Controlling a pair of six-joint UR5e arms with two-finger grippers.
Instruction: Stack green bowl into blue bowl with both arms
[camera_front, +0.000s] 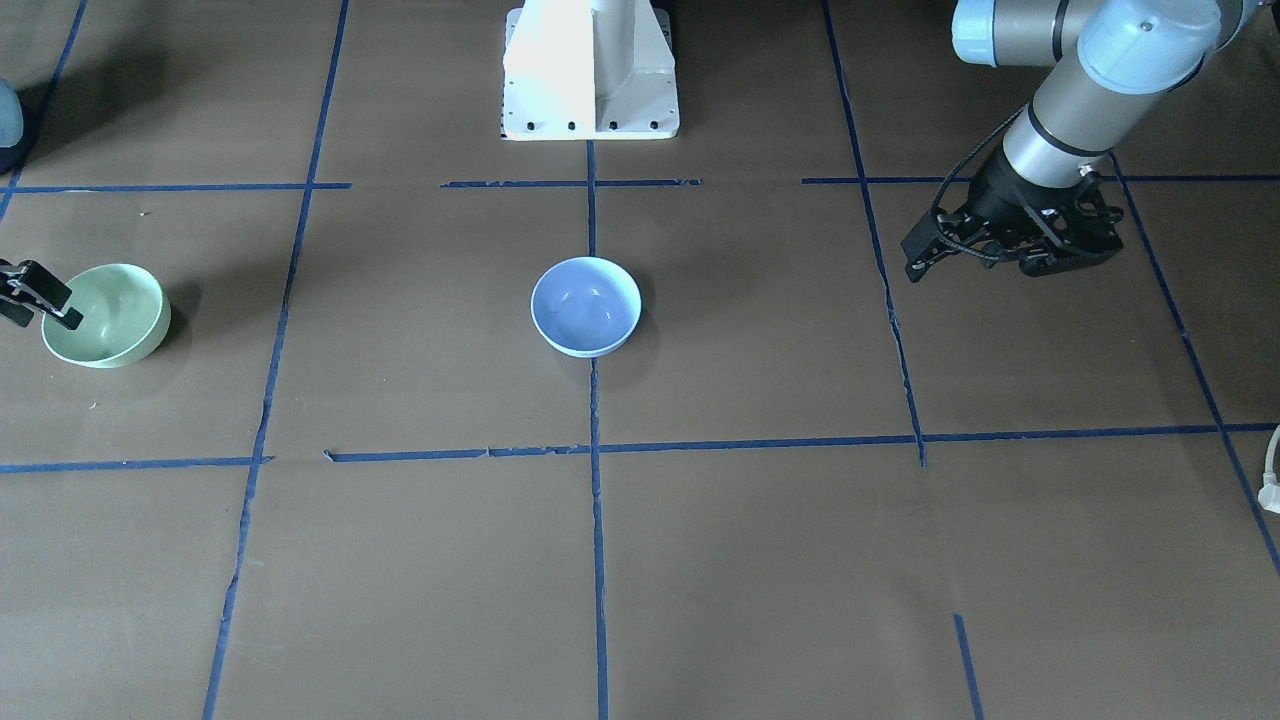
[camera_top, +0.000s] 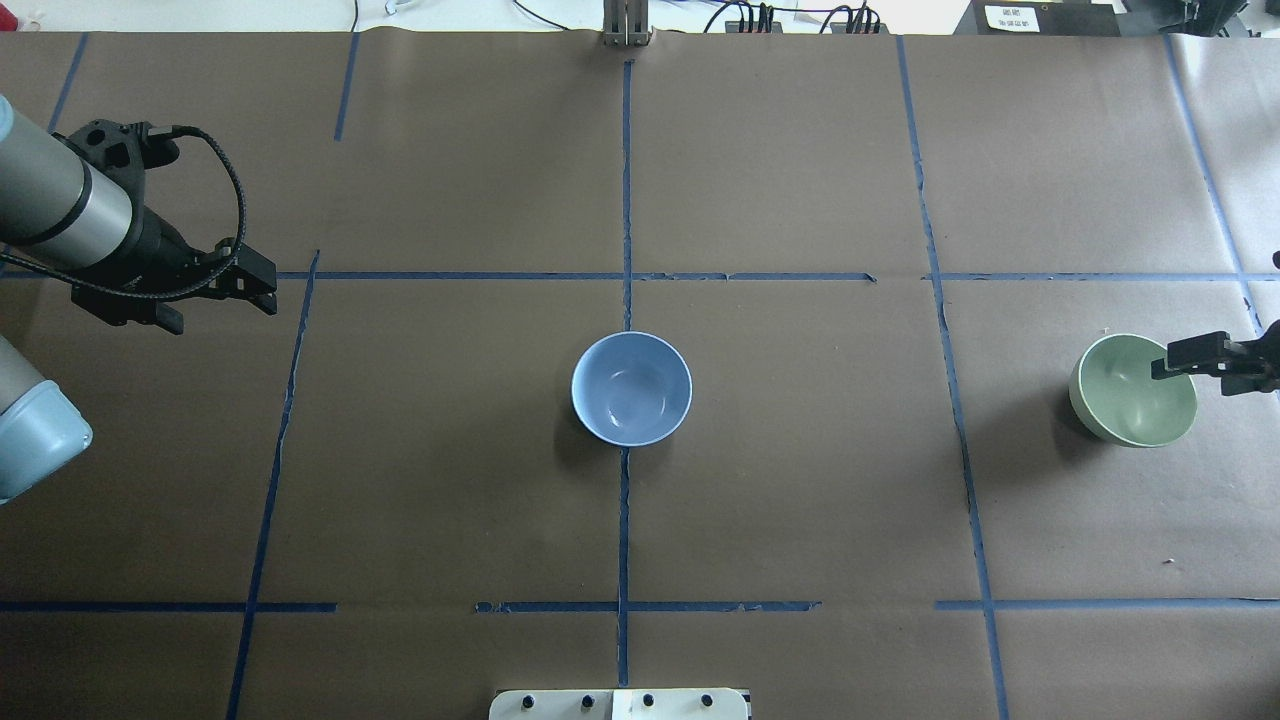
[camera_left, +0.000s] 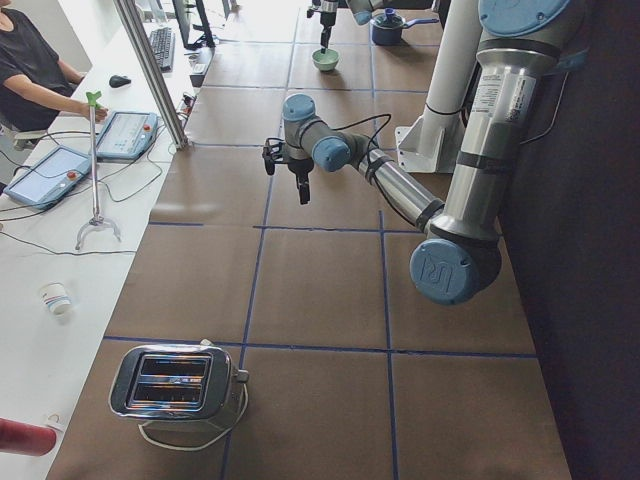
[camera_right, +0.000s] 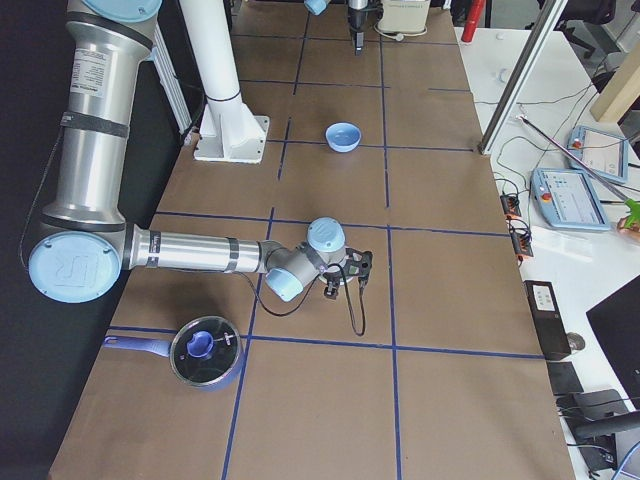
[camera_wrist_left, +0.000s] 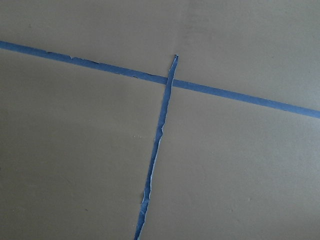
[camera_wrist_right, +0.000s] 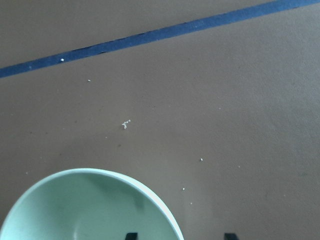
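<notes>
We read this as a robotics lab. The table (camera_top: 800, 500) is covered in brown paper gridded with blue tape (camera_top: 626, 200). A white pedestal base (camera_front: 590, 70) is bolted to it. Beside the table, a bench carries teach pendants (camera_left: 45, 175), a keyboard (camera_left: 160, 45) and loose cables; a seated operator (camera_left: 30, 70) works there. A toaster (camera_left: 175, 385) sits on the table.

Mint-green bowl (camera_top: 1132, 392), periwinkle-blue bowl (camera_top: 631, 388)
</notes>
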